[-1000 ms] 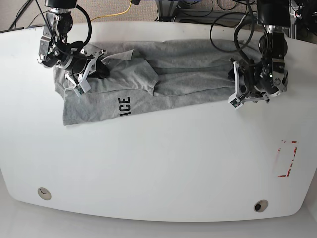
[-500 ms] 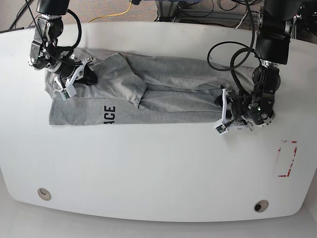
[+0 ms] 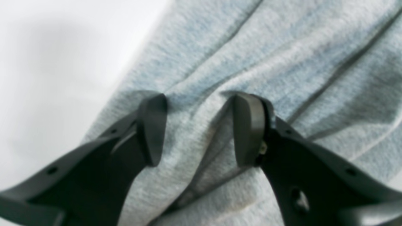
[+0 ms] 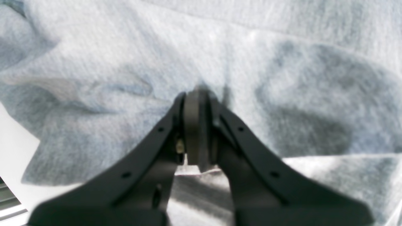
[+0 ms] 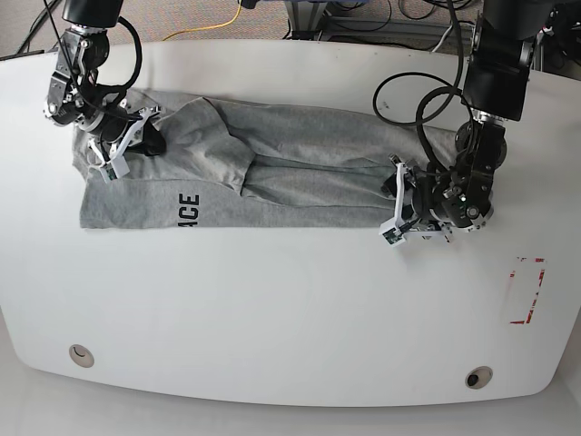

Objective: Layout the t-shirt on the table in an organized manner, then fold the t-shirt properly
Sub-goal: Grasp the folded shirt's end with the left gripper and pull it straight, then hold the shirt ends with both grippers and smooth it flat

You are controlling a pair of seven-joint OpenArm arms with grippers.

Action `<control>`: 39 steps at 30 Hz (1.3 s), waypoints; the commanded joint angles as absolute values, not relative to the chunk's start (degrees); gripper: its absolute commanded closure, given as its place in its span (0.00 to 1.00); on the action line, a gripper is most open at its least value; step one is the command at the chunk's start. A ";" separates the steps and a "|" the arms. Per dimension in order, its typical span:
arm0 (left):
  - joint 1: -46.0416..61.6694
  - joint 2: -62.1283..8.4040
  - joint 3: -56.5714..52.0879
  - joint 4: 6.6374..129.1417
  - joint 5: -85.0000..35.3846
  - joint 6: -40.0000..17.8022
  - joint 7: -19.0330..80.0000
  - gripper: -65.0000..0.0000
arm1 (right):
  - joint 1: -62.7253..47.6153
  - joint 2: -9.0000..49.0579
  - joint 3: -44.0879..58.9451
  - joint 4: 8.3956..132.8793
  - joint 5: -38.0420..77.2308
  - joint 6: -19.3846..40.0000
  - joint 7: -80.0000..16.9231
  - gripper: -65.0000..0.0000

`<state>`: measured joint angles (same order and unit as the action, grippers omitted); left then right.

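- White glossy bench [image 5: 290, 309] fills the base view, with cables on the floor beyond its far edge, a red tape mark [image 5: 526, 289] near one side and two round grommet holes [image 5: 81, 354] along the near edge.
- Base view: the t-shirt [image 5: 300, 173] lies as a long, rumpled grey band across the far half of the bench, with dark lettering [image 5: 189, 211] on its near strip.
- Base view: the right jaws [image 5: 127, 145] sit at one end of the band, on the cloth; the left jaws [image 5: 399, 204] sit at the other end, at the cloth's near corner.
- Left wrist view: the left jaws [image 3: 198, 125] stand well apart, both fingers [image 3: 248, 128] resting on the t-shirt [image 3: 267, 56]. A ridge of grey cloth runs up between them, not pinched. Bare white bench [image 3: 56, 62] lies just beside the left-hand finger.
- Right wrist view: the right jaws [image 4: 196, 125] are pressed tightly together, their tips set against the t-shirt [image 4: 220, 47]. A thin pale edge of cloth appears between the fingers lower down, so they look clamped on the fabric. Wrinkled cloth spreads ahead of and to both sides of the tips; a sliver of bench [image 4: 12, 150] shows well off to the left-hand side.
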<state>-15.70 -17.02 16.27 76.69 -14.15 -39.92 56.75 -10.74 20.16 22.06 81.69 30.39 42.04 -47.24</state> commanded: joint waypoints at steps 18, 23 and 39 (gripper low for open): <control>-7.78 -14.90 -6.20 101.41 -13.58 -40.00 74.24 0.45 | -11.74 16.31 21.76 94.73 24.66 40.00 -58.51 0.92; -3.56 -13.05 -12.26 101.58 -13.67 -40.00 74.33 0.37 | -11.82 16.04 21.67 94.46 24.66 40.00 -58.51 0.92; 2.51 -11.91 -17.98 101.23 -20.26 -40.00 74.07 0.37 | -11.91 14.73 21.67 94.46 24.66 40.00 -58.51 0.92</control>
<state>3.62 -11.46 -17.85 100.38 -19.57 -39.94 74.98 -11.99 14.48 21.67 93.86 24.62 39.90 -57.84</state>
